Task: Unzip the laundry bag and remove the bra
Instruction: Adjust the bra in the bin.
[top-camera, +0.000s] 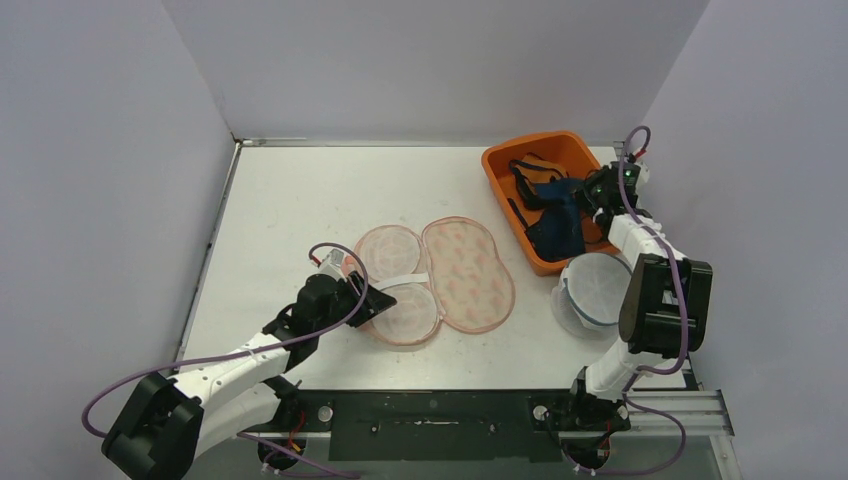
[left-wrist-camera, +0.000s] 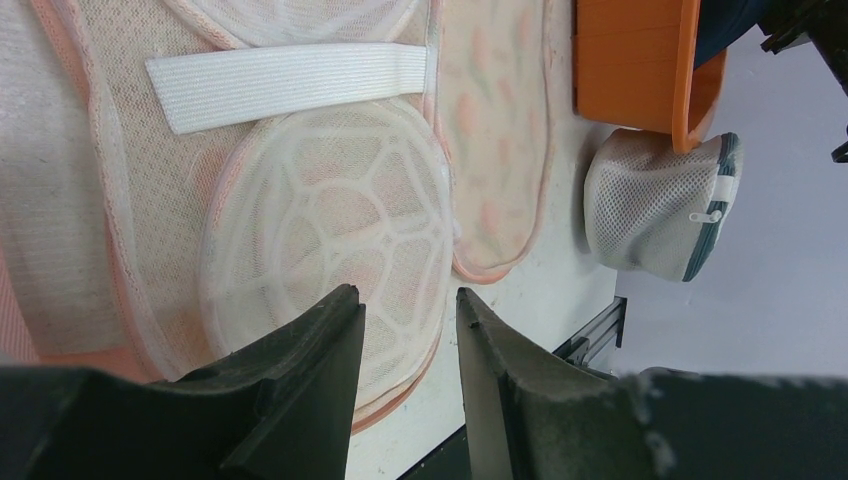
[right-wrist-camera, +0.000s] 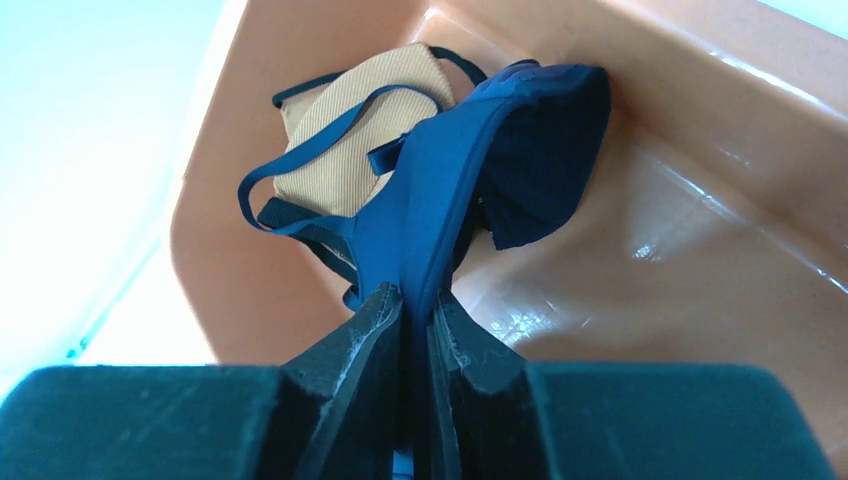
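The pink mesh laundry bag (top-camera: 462, 272) lies unzipped and spread flat mid-table, its round domed cups (left-wrist-camera: 330, 210) and a white elastic band (left-wrist-camera: 285, 82) exposed. My left gripper (top-camera: 372, 302) hovers over the bag's near cup, jaws (left-wrist-camera: 408, 300) apart with nothing between them. The navy bra (top-camera: 557, 218), tan on the inside, hangs in the orange bin (top-camera: 497, 172) at the back right. My right gripper (top-camera: 596, 200) is shut on the bra's blue fabric (right-wrist-camera: 470, 160), which is pinched between the fingertips (right-wrist-camera: 418, 300).
A white round mesh bag (top-camera: 592, 290) with a dark trim sits just in front of the orange bin (left-wrist-camera: 640, 60), next to my right arm. Dark straps lie in the bin's far end. White walls enclose the table on three sides.
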